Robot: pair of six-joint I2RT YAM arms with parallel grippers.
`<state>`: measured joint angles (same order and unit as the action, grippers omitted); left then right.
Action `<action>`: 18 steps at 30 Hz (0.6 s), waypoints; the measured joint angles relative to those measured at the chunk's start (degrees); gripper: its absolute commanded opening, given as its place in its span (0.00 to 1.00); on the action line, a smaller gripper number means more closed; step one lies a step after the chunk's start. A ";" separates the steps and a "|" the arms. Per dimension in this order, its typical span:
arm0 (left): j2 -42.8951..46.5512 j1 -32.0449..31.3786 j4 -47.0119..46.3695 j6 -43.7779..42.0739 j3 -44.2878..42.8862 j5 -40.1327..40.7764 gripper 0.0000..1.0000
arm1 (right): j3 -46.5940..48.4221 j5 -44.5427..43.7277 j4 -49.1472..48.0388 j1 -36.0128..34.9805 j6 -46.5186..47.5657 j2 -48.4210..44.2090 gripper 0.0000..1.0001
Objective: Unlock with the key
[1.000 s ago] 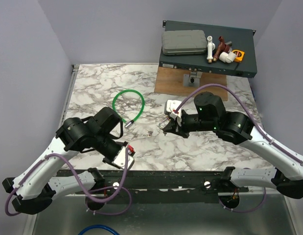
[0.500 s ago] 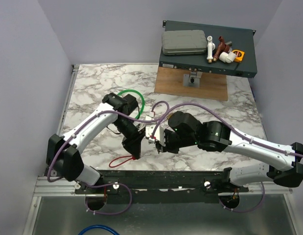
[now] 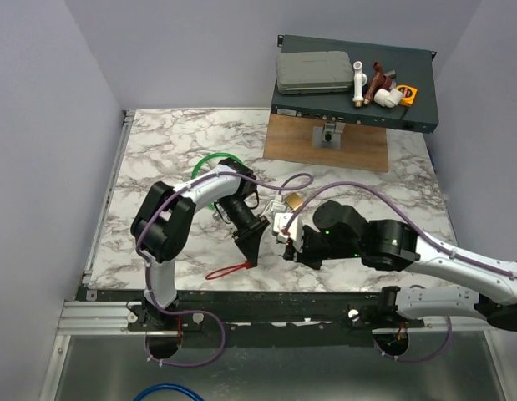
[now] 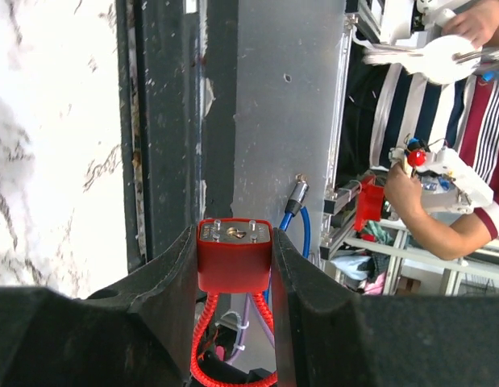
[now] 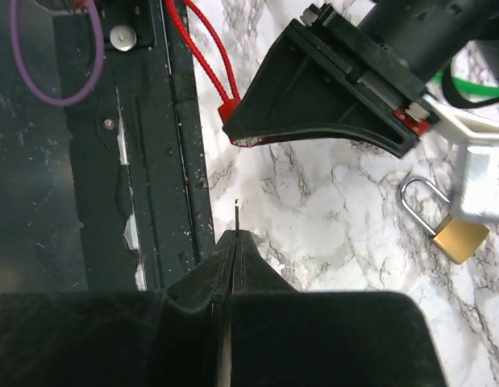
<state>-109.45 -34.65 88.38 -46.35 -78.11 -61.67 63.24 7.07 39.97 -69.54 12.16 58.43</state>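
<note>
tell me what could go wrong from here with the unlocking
Only a thin metal tip shows beyond the shut right fingers; it could slip or twist on contact. The red block in the left fingers trails a red cord that might snag. The brass padlock lying nearby could get knocked.

Red padlock body clamped between jaws; red cord (image 4: pixel 202 347) loops below.

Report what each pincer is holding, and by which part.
Left pincer clamps the red cable padlock by its body. Right pincer is shut on a thin metal sliver, gripping its base; what it is cannot be told.
</note>
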 measured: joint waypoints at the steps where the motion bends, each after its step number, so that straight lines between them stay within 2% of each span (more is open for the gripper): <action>1: -0.04 -0.46 0.04 -0.22 -0.59 -0.50 0.00 | -0.02 0.02 0.00 0.00 -0.09 0.94 0.01; 5: 0.00 -3.32 0.42 -0.55 -2.67 -2.43 0.00 | 0.15 -0.24 0.96 0.00 1.07 6.88 0.01; 9: 0.33 -4.44 0.52 -1.73 -1.25 -4.26 0.00 | 1.20 -1.27 3.82 0.00 3.56 12.59 0.01; 18: 4.33 -4.76 0.83 -3.56 4.09 -4.94 0.00 | 4.09 -4.31 6.93 -3.04 5.97 15.15 0.01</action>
<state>-105.12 -39.42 89.21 -49.91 -74.02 -66.61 67.33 2.76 46.89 -72.58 18.13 73.58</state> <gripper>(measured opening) 0.328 0.009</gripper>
